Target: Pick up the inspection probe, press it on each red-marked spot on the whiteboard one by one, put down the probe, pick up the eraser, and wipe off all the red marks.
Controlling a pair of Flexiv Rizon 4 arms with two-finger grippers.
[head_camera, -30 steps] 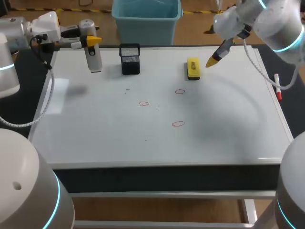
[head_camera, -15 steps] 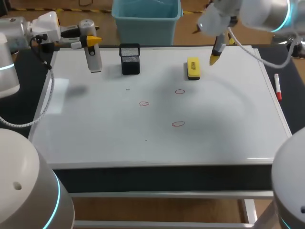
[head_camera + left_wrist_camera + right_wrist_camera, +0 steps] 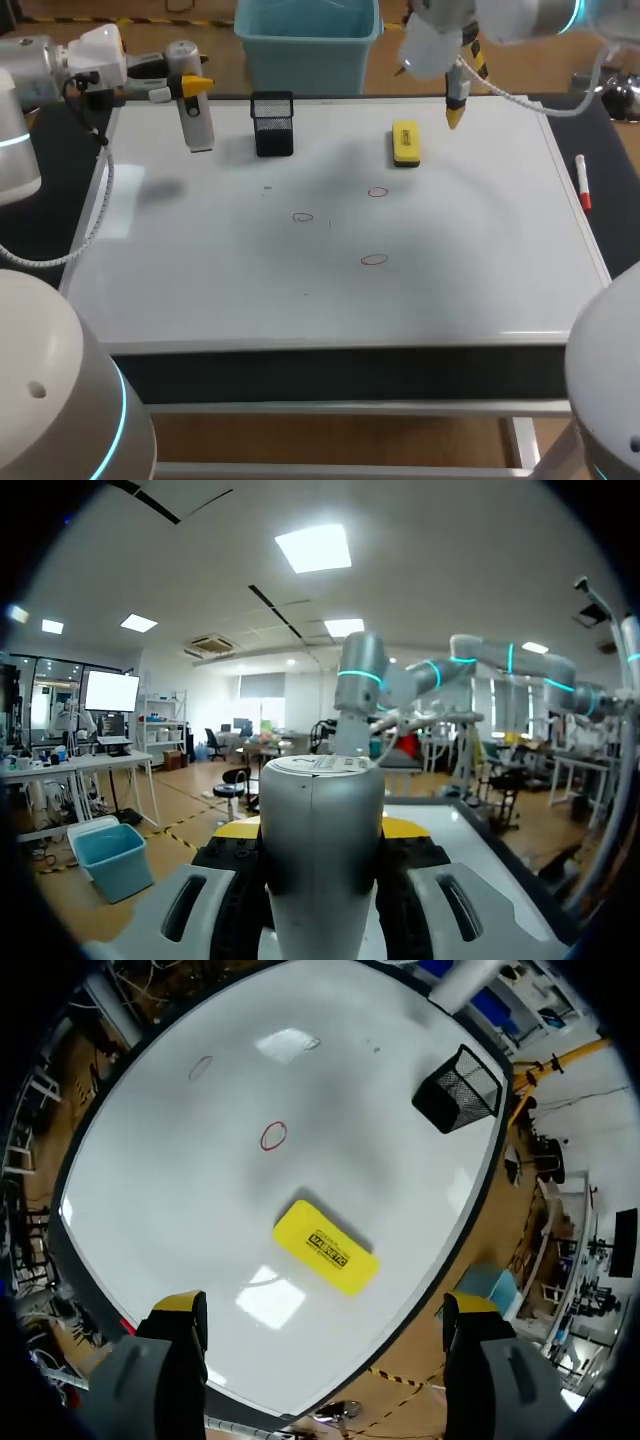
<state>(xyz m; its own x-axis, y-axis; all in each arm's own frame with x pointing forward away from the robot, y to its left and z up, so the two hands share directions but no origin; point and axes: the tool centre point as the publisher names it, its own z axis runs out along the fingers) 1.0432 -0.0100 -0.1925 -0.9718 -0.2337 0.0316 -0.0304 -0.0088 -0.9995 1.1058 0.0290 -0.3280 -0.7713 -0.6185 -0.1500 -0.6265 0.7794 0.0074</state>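
The left gripper (image 3: 192,88) hangs over the whiteboard's (image 3: 200,280) far left corner, clamped around the inspection probe (image 3: 198,125), which points down toward the board. The right gripper (image 3: 455,110) hovers at the far edge with its fingers spread wide, and the yellow eraser (image 3: 405,143) lies just beside it. Three red marks (image 3: 373,260) sit mid-board. A black mesh cup (image 3: 273,125) stands near the far edge.
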